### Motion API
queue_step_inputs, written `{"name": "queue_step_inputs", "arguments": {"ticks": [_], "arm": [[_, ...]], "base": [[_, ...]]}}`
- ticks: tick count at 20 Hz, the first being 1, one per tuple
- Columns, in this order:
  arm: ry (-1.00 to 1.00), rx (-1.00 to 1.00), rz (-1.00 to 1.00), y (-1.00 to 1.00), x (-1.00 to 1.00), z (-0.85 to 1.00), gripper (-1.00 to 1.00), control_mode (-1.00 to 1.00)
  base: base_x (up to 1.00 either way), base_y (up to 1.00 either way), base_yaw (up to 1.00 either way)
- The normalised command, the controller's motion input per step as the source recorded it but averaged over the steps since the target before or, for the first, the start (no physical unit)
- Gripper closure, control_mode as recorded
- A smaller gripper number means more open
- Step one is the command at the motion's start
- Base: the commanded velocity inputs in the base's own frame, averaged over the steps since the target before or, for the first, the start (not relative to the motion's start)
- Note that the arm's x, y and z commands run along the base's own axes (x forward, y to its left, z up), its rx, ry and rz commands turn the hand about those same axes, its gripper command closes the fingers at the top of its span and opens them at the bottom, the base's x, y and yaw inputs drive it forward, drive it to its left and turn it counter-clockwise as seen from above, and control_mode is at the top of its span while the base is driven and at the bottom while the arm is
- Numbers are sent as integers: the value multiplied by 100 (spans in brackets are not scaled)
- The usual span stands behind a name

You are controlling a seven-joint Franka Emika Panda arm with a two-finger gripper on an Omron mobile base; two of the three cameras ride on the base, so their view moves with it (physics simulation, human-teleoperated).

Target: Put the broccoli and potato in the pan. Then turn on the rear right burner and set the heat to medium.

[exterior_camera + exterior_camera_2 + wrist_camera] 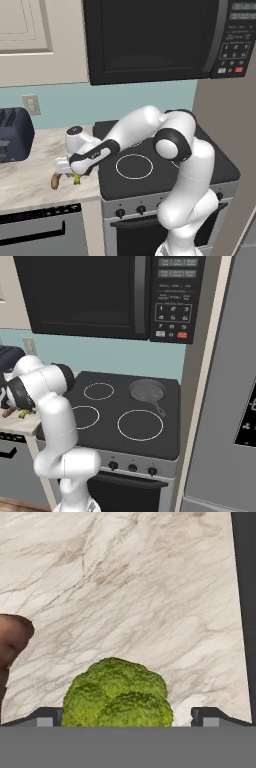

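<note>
— Two finger tips stand wide apart either side of the broccoli [118, 693] in the hand view, the gripper [128, 717] fully spread and gripping nothing. See that from the base?

— Not the gap. The left base view shows the broccoli [76, 177] as a green speck on the marble counter [30, 175], just left of the stove [165, 165], under the gripper [70, 170], with the potato [55, 181] just beside it, farther from the stove.

— The hand view catches the potato [12, 639] at its left edge only.

— The pan [147, 390] shows in the right base view, on the stove's rear right burner, well apart from both.

— And the arm?

— It rises in front of the stove, bends, and reaches low over the counter edge, hand pointing down.
</note>
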Motion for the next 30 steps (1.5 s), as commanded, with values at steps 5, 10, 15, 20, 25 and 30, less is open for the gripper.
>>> {"name": "queue_step_inputs", "arguments": {"ticks": [5,10,15,20,25,30], "arm": [[0,0,0,5,0,-8,-100,-100],[0,0,0,12,0,-35,-100,-100],[1,0,0,4,0,-45,-100,-100],[0,0,0,0,0,0,100,-100],[0,0,0,0,0,0,100,-100],[0,0,0,0,0,0,100,-100]], "base": [[0,0,0],[0,0,0],[0,0,0],[0,0,0],[0,0,0],[0,0,0]]}}
